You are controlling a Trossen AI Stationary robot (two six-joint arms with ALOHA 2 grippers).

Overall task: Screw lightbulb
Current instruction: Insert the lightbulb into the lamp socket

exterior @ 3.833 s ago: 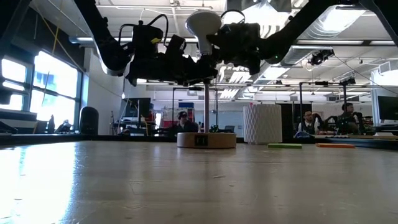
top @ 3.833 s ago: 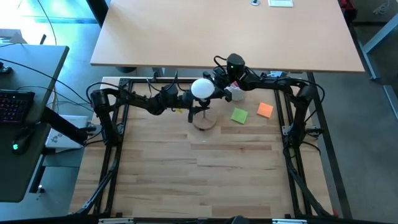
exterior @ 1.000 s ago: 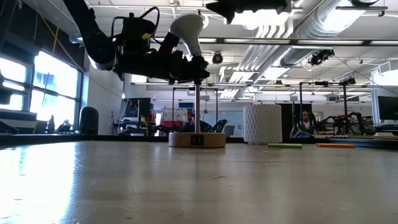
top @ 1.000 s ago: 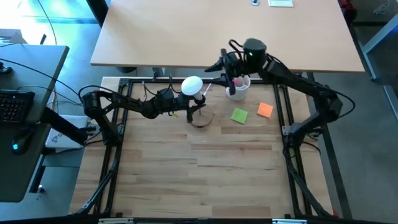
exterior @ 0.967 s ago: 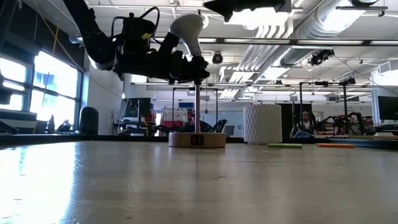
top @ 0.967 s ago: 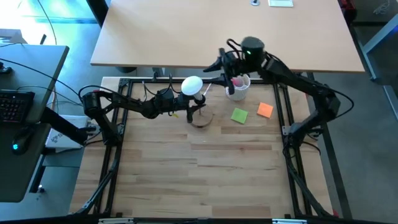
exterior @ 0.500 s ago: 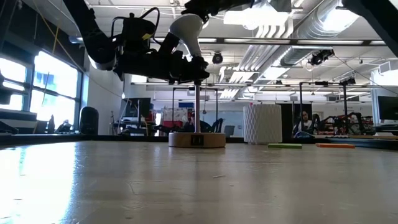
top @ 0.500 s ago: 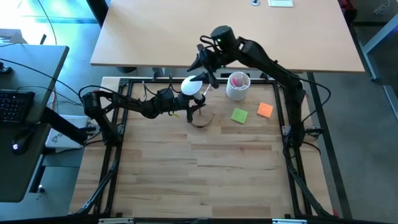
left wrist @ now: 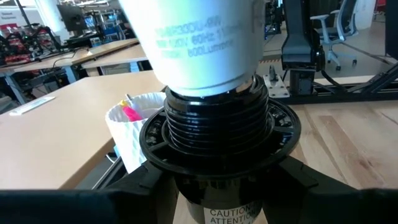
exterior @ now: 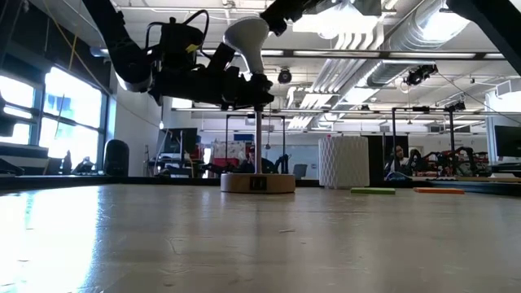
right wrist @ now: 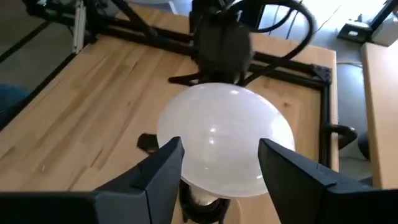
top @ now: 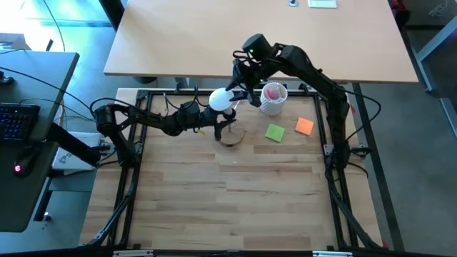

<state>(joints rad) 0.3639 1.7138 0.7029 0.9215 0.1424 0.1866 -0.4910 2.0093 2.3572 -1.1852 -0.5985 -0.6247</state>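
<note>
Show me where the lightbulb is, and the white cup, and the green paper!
lightbulb (right wrist: 225,138): right wrist view, middle of its round white globe.
white cup (top: 272,99): high view, its ribbed side wall.
green paper (top: 275,132): high view, middle of the square sheet.

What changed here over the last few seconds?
The right gripper let go of the lightbulb, swung away over the white cup, and has come back, open around the globe. The left gripper stayed clamped at the socket; the notes did not move.
</note>
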